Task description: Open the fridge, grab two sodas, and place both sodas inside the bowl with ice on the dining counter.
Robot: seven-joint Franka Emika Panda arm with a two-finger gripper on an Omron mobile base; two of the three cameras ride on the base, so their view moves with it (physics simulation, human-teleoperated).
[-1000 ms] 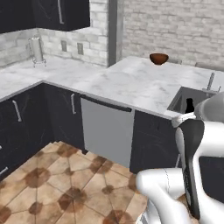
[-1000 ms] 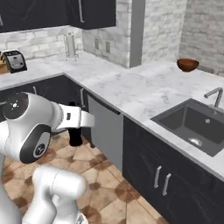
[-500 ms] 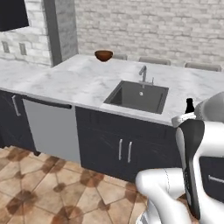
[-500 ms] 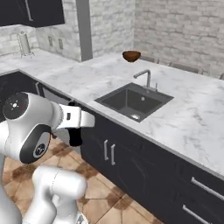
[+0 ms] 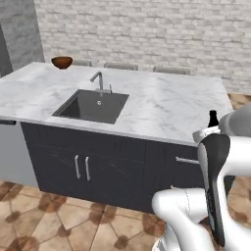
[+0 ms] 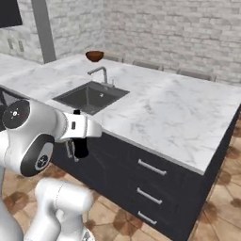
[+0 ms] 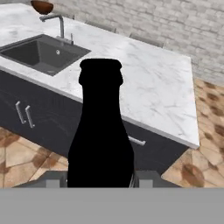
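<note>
A near-black soda [image 7: 101,131] stands upright between my fingers, and my gripper [image 7: 101,179] is shut on its body. From the right base the soda [image 6: 81,146] hangs below my hand at the gripper [image 6: 81,135], in front of the dark cabinets. Its neck [image 5: 213,118] pokes up behind my arm. The reddish-brown bowl [image 5: 62,62] [image 6: 94,56] [image 7: 42,6] sits at the far left corner of the white marble dining counter [image 5: 162,103] [image 6: 179,108] [image 7: 144,70], well away from my hand. The fridge is out of view.
A dark sink [image 5: 92,105] [image 6: 90,96] with a grey faucet [image 5: 99,81] is set into the counter between me and the bowl. Chair backs [image 5: 120,65] line the counter's far side. Dark drawers [image 6: 150,188] face me above brown tiled floor [image 5: 59,220].
The whole picture has shifted: the base has swung round, bringing the sink and counter to the middle and the bowl to the far left. The soda stays held in my gripper.
</note>
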